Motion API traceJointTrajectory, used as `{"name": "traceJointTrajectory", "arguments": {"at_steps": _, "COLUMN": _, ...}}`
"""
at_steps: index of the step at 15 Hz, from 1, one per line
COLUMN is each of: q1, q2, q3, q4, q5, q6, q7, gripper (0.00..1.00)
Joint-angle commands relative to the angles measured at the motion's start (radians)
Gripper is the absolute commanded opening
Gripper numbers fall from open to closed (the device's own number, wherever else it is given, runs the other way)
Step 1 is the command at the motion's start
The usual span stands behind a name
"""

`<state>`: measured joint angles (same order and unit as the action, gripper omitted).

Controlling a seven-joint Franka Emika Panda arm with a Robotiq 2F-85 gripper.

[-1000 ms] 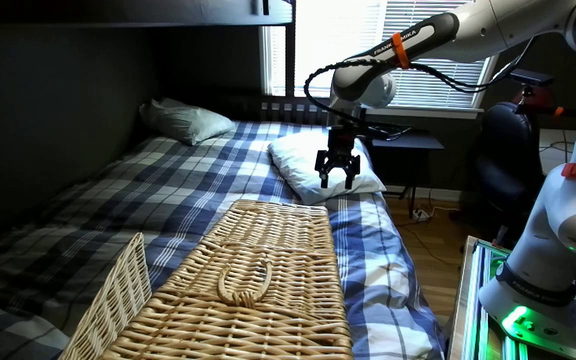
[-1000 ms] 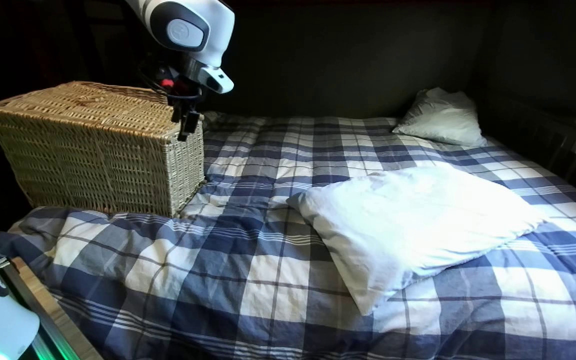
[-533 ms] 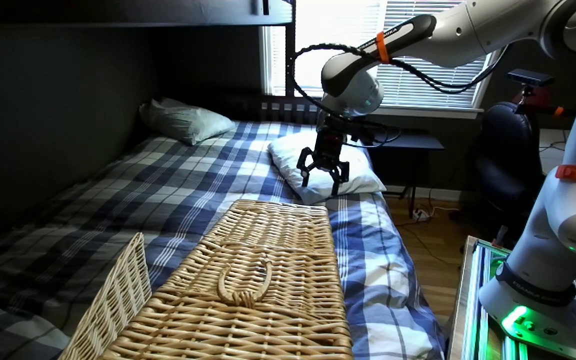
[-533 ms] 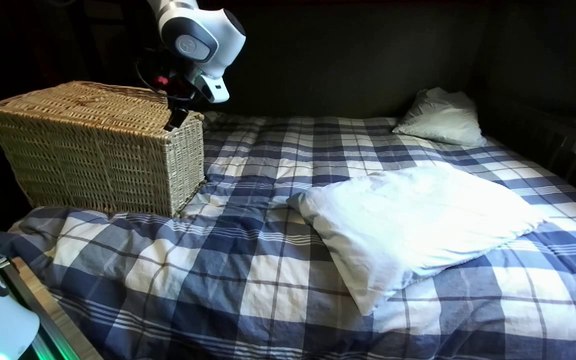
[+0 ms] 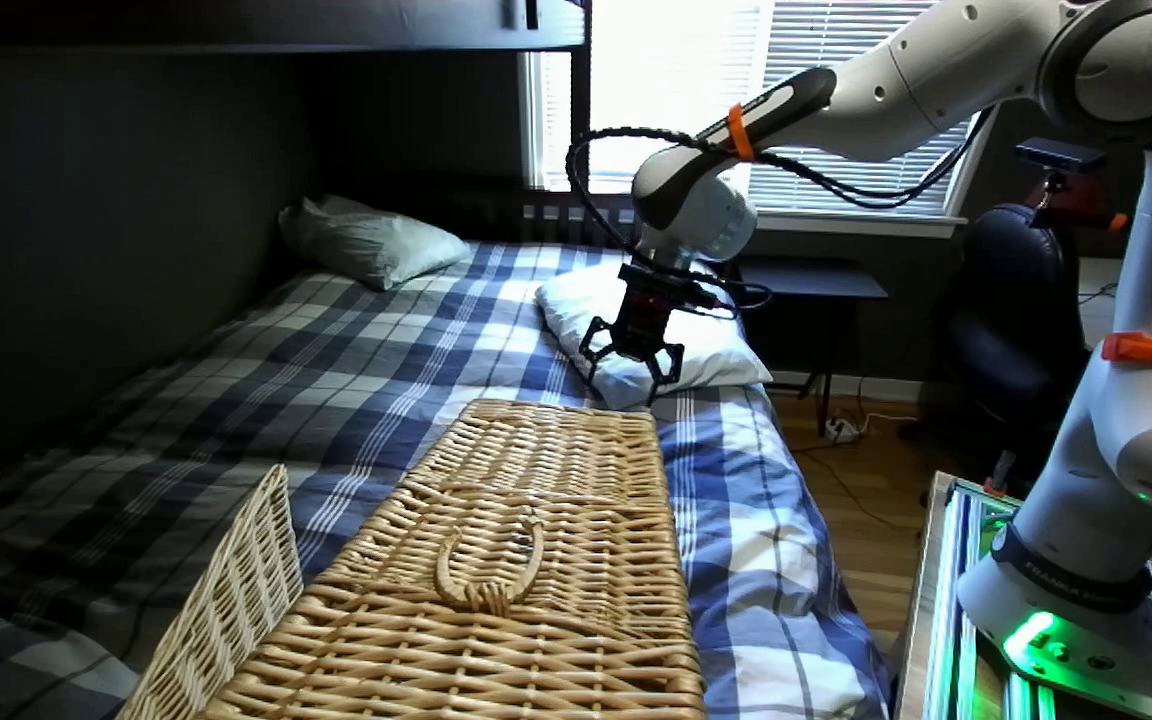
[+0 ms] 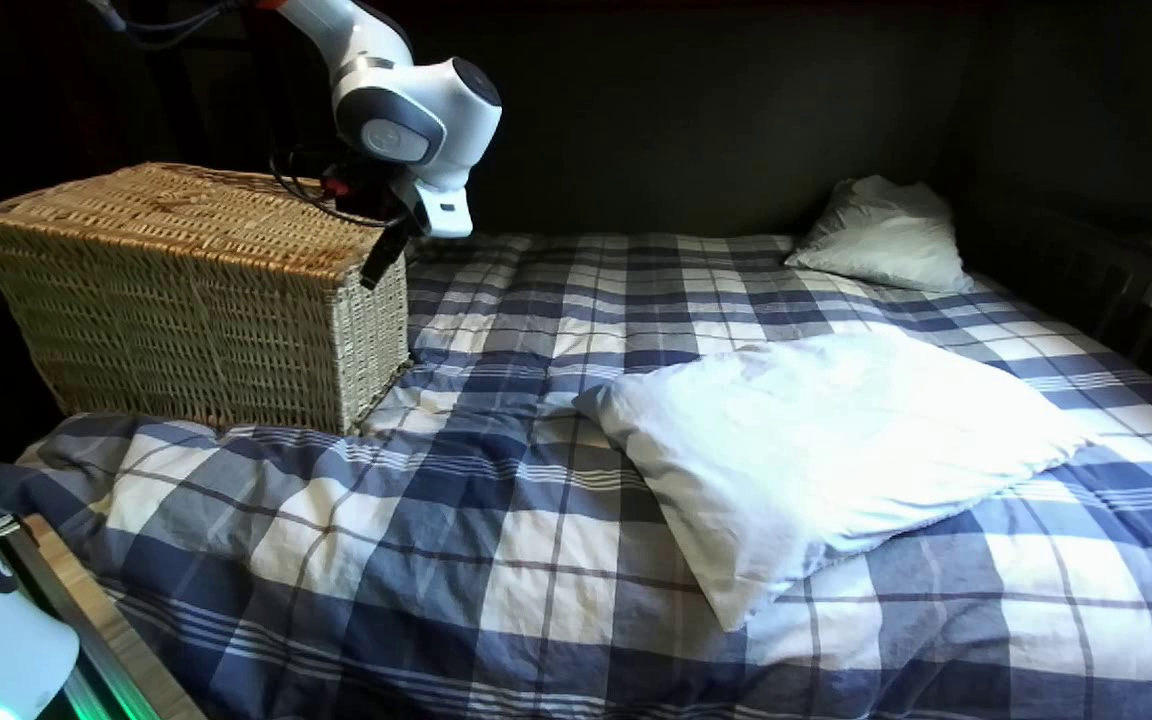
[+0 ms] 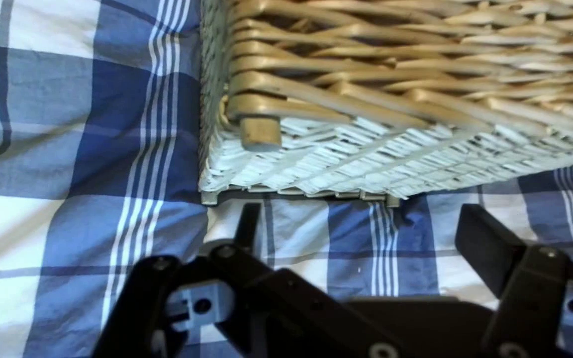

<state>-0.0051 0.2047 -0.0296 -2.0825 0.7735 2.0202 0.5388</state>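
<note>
My gripper (image 5: 621, 392) is open and empty, with its two black fingers wide apart in the wrist view (image 7: 361, 213). It is tilted and hangs near the far end of a large wicker basket (image 5: 576, 570). In an exterior view the gripper (image 6: 373, 272) overlaps the upper edge of the basket's end face (image 6: 368, 340); I cannot tell whether it touches. In the wrist view the basket's top corner (image 7: 276, 99) and pale end wall lie ahead of the fingers, with bedding seen between them. A curved wicker handle (image 5: 491, 592) lies on the basket's top.
The basket stands on a bed with a blue and white plaid cover (image 6: 496, 500). A white pillow (image 6: 836, 440) lies beside it. A grey pillow (image 6: 886, 240) is farther back. A wicker panel (image 5: 226, 590) sticks up beside the basket. A bunk (image 5: 256, 22) overhangs the bed.
The gripper has moved left and down in an exterior view, closer to the basket's far end, and has tilted. The arm has lowered. The basket and pillows have not moved.
</note>
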Motion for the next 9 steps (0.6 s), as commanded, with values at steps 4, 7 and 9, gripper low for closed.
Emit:
{"name": "traceJointTrajectory", "arguments": {"at_steps": 4, "q1": 0.001, "q2": -0.003, "q3": -0.003, "q4": -0.022, "q5": -0.079, "q6": -0.010, "q7": 0.042, "gripper": 1.00}}
{"name": "traceJointTrajectory", "arguments": {"at_steps": 7, "q1": 0.002, "q2": -0.004, "q3": -0.003, "q4": -0.023, "q5": -0.088, "q6": -0.011, "q7": 0.042, "gripper": 1.00}}
{"name": "traceJointTrajectory", "arguments": {"at_steps": 9, "q1": 0.007, "q2": -0.001, "q3": 0.000, "q4": -0.023, "q5": -0.099, "q6": -0.012, "q7": 0.053, "gripper": 1.00}}
